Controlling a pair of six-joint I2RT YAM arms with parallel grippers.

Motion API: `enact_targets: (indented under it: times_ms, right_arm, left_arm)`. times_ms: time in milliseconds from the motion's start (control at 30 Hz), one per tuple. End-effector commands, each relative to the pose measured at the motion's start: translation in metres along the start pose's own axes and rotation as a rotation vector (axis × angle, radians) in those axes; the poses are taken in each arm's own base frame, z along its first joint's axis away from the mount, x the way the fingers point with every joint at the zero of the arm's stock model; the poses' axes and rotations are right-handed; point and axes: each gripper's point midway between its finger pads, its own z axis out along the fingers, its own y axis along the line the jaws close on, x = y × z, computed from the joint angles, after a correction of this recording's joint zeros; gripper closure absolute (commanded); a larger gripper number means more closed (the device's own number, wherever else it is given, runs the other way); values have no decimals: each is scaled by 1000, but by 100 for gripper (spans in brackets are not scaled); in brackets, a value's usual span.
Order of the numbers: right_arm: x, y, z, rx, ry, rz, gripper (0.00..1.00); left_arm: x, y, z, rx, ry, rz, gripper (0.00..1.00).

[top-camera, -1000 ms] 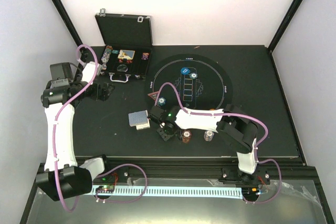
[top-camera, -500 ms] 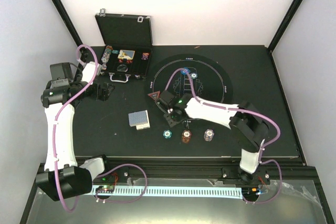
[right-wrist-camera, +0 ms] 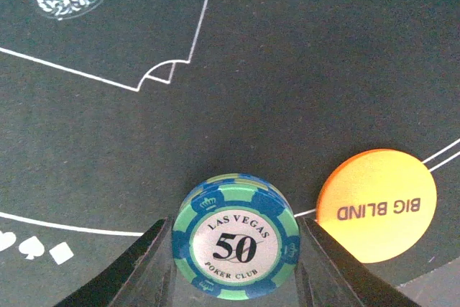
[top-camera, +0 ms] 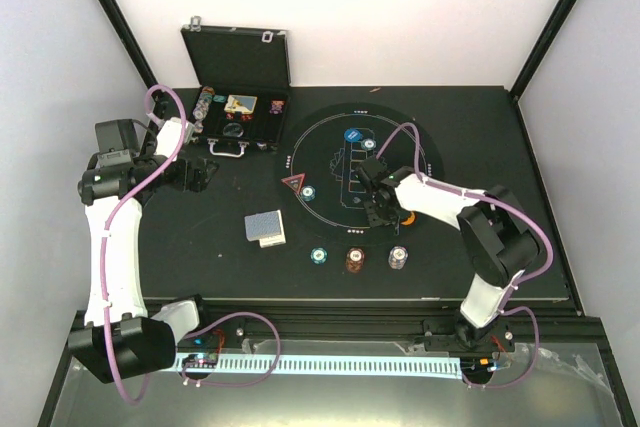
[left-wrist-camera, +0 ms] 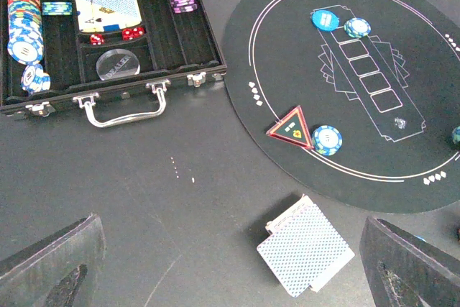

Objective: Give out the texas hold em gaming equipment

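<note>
Pinching a teal chip point(right-wrist-camera: 236, 239), right gripper point(right-wrist-camera: 236, 253) over the black mat point(right-wrist-camera: 108, 141), orange disc point(right-wrist-camera: 377, 206) (lettered BIG BLIND) just beside, left gripper point(top-camera: 200, 175) spread wide.

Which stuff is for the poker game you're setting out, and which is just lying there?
For the job: playing cards, 50 chip, orange Big Blind disc, blue disc, red triangle marker, round mat.
Just lying about: black case.
</note>
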Motion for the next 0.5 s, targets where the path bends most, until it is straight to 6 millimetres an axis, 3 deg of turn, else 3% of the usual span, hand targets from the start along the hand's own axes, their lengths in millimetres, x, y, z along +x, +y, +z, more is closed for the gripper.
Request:
enact_targets:
  times_ms: [0,233,367,467]
  right_arm:
    - [-13,-6,1,-5,-52,23,82]
    - [-7,-9,17,0,-18,33,79]
    - [-6,-10,19,2,-12,35,63]
    - [-8,-11,15,3,-19,38,45]
  left_arm:
    - [-5,-4,-7,2,-24,5,1]
    - [-4,-3,-7,-1,-22,8,1]
    - [-5,-3,-7,3,-23,7,1]
    - [-6,-4,-7,5,-26,6,1]
